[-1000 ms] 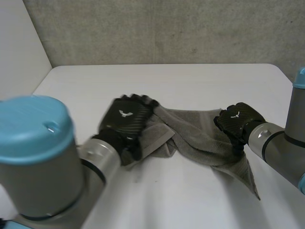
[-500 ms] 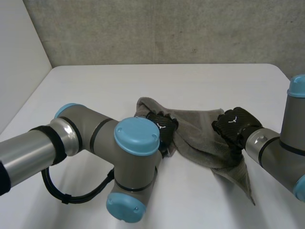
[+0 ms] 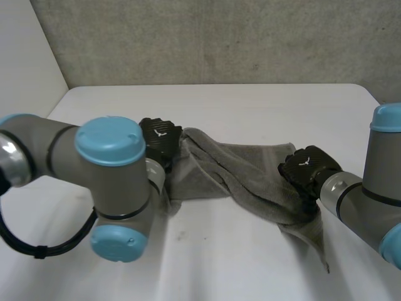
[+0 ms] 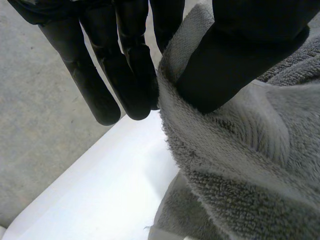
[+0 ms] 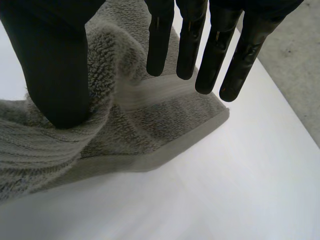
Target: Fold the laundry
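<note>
We took this for a robotics lab or test cell rather than a home. The work went on at a plain white surface [image 3: 250, 106] with rounded far corners, set against a rough, unpainted grey concrete wall [image 3: 219, 37]. A flat white panel [image 3: 25, 56] closed off one side like a partition. Over the surface reached two machine arms, the left arm [image 3: 94, 169] and the right arm [image 3: 376, 200], both with grey joints and light-blue caps, the kind we knew from research benches. The one household thing we saw was a grey towel [image 3: 250, 175] lying rumpled on the surface between the two arms.
</note>
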Controlling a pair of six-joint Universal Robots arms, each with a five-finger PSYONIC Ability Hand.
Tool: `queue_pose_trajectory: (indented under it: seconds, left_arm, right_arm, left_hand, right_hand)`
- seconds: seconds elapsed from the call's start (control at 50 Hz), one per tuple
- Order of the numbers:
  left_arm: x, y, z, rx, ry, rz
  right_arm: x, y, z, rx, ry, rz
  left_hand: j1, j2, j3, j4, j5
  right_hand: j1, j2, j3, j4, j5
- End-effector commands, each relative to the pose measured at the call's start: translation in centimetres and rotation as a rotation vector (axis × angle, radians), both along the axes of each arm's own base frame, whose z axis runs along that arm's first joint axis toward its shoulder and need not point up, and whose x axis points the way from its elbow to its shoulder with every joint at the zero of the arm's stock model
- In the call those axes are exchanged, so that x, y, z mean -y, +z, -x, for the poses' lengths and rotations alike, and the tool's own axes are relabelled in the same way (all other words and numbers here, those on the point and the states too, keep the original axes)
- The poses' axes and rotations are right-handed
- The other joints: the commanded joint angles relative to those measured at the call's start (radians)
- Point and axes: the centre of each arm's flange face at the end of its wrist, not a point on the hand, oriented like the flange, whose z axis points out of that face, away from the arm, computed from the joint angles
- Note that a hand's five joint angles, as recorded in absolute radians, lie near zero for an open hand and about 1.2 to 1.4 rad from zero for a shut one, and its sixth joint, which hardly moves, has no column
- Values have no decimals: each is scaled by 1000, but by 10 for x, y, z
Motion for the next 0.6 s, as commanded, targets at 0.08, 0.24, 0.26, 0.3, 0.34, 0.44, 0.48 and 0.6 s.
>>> queue_pose_trajectory:
  seconds: [0.08,0.24,0.26,0.3,0.34,0.44,0.48,0.6]
  left_arm:
    - [-38,69,-14,-114,-128,94]
    - [-76,149,-23,-300,-210,240]
    - [-82,162,-26,-336,-218,263]
    - [-87,173,-28,-365,-224,282]
    - [-90,183,-31,-389,-226,306]
    - [-99,202,-36,-428,-238,351]
    - [-103,211,-35,-446,-249,371]
    - [-104,229,-34,-481,-256,414]
  right_arm:
    - [5,37,2,81,-35,88]
    - [4,52,11,223,-101,62]
    - [4,52,11,223,-101,62]
    - [-6,49,10,251,-78,15]
    - [-12,45,10,258,-64,-21]
    - [-27,30,10,298,-56,-131]
    - [-30,26,10,327,-65,-165]
    - [-38,32,9,433,-106,-215]
  left_hand:
    - [233,203,205,205,217]
    - [233,203,205,205,217]
    - [233,203,205,205,217]
    - [233,203,205,205,217]
    - [233,203,205,205,217]
    - [233,203,205,205,217]
    - [233,203,205,205,217]
    - [233,203,205,205,217]
  right_hand:
    - [-193,-265,-241,-246,-235]
    - [-301,-373,-348,-354,-343]
    - [-301,-373,-348,-354,-343]
    - [-301,-373,-348,-354,-343]
    - [-301,-373,-348,-354,-343]
    - [-301,-373,-348,-354,-343]
    - [-301,-373,-348,-354,-343]
    - [-301,-373,-348,-354,-343]
